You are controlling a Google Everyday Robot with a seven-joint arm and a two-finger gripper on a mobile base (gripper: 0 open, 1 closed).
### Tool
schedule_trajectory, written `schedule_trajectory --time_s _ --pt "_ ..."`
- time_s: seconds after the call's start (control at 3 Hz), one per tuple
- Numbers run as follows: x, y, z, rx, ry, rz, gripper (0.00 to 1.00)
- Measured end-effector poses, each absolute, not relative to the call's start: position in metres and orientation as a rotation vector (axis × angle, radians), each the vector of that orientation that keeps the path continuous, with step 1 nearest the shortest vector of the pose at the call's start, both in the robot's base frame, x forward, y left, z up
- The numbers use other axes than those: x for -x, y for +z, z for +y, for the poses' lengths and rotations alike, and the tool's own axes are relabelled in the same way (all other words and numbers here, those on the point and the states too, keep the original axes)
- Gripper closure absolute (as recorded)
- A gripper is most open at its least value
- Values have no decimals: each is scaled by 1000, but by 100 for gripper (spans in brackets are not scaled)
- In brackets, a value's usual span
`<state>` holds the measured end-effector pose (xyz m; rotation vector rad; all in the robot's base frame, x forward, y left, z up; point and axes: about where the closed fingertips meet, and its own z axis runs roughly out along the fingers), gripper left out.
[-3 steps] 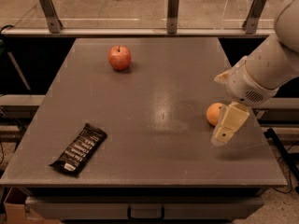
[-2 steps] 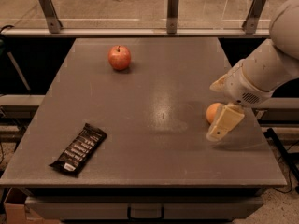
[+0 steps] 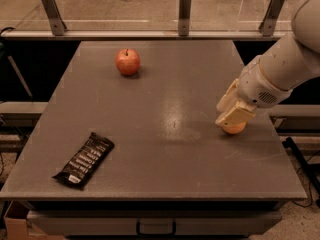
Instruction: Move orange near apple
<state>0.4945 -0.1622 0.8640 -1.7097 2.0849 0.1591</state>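
Note:
The red apple with a short dark stem stands near the back of the grey table, left of centre. The orange lies near the table's right edge, mostly hidden; only its lower part shows. My gripper, cream-coloured on a white arm coming in from the upper right, is lowered right onto the orange and covers its top. The orange rests on the table, far to the right of the apple and nearer to the front.
A black snack bar wrapper lies at the front left of the table. A rail with three metal posts runs behind the table's far edge. A drawer handle shows below the front edge.
My gripper has moved up and left from beside the orange to directly over it, now covering most of the fruit. The orange, the apple and the wrapper have not moved.

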Motion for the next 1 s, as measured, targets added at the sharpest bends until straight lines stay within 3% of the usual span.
schedule_trajectory --time_s 0.33,0.67,1.0 --pt "-504 887 -155 1715 148 2031 87" --pt "-520 919 -154 1699 163 1957 100" --pt "-531 949 -162 1672 226 1904 100"
